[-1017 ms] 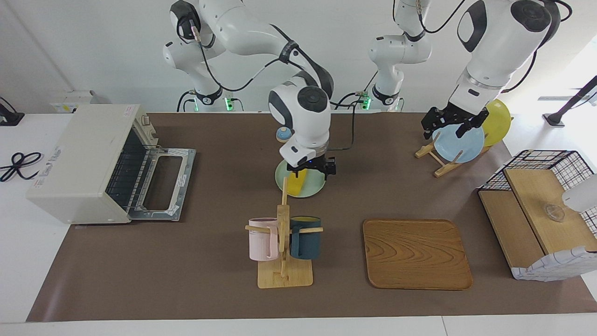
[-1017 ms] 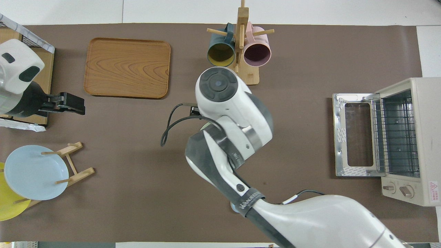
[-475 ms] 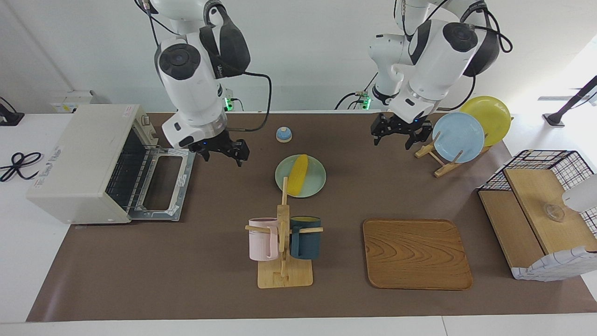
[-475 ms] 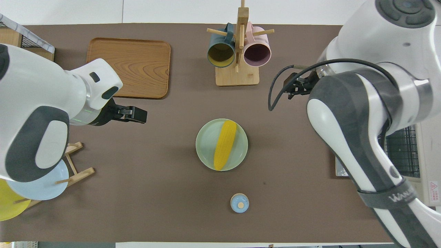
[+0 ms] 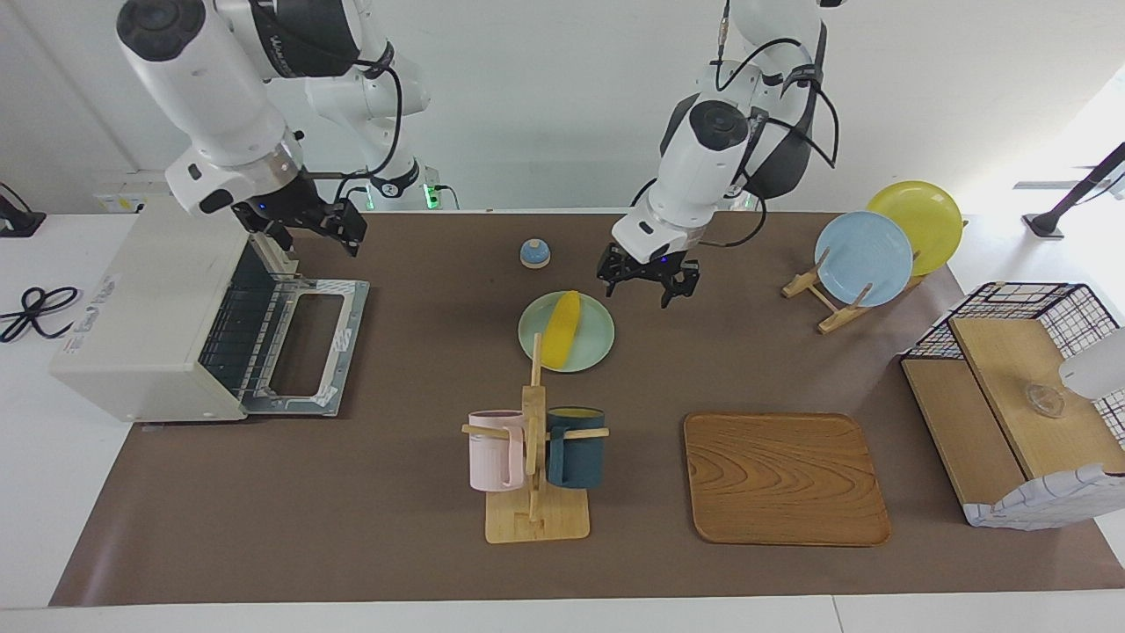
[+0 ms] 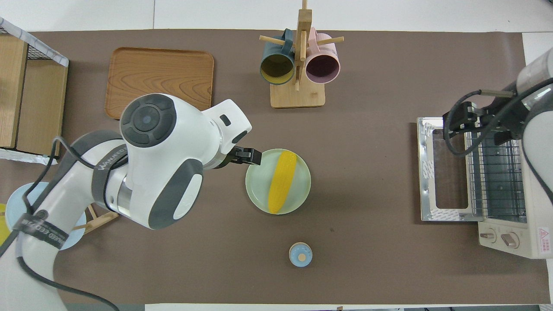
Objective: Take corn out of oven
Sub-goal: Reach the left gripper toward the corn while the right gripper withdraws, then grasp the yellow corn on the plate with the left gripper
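The yellow corn [image 5: 561,330] [image 6: 283,181] lies on a pale green plate [image 5: 593,338] at mid-table, outside the oven. The cream-white oven [image 5: 149,299] [image 6: 533,172] stands at the right arm's end, its glass door [image 5: 303,347] dropped open and only the wire rack [image 6: 494,177] showing inside. My right gripper [image 5: 318,237] hangs open and empty over the oven's front, above the door hinge. My left gripper [image 5: 646,288] [image 6: 250,156] hovers open and empty over the table just beside the plate's rim, on the side toward the left arm's end.
A mug rack [image 5: 532,457] with a pink and a dark blue mug stands farther from the robots than the plate. A wooden tray [image 5: 785,479], a plate stand [image 5: 866,259] with blue and yellow plates, a basket shelf [image 5: 1011,396] and a small blue bell [image 5: 534,253] share the table.
My right gripper left the corn on the green plate and swung back up over the oven. My left gripper travelled from the plate stand to beside the green plate.
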Robot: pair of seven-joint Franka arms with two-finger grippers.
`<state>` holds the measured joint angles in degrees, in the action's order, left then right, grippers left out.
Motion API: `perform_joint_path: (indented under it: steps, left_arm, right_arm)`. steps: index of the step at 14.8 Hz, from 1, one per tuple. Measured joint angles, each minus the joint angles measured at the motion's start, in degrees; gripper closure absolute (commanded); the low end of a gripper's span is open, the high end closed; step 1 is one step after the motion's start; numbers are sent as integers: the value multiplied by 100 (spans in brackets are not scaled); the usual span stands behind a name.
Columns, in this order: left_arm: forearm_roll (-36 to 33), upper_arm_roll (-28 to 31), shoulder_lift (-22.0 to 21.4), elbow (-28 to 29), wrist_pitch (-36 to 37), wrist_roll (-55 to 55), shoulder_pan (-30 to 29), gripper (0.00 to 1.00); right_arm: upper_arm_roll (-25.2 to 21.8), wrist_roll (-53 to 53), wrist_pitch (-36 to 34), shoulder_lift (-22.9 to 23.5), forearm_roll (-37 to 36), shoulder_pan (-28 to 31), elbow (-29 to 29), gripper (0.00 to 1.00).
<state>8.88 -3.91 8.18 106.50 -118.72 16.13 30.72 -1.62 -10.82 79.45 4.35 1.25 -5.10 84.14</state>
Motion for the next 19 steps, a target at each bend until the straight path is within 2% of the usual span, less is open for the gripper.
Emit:
perform_joint_path:
  steps: [4, 9, 14, 19]
  left_arm:
    - [8, 6, 575, -169, -528, 187, 415, 0]
    - [-70, 20, 1416, -789, -570, 209, 664, 0]
    - [-100, 25, 1636, -693, -816, 326, 872, 0]
    - [-102, 38, 1650, -429, -1140, 368, 921, 0]
  right_arm:
    - [-234, 344, -88, -176, -4, -6, 245, 0]
    - [-487, 777, -63, -239, -4, -130, 506, 0]
    - [-804, 1094, 112, -394, -4, -382, 834, 0]
    - [-880, 1241, 284, -431, -5, -307, 886, 0]
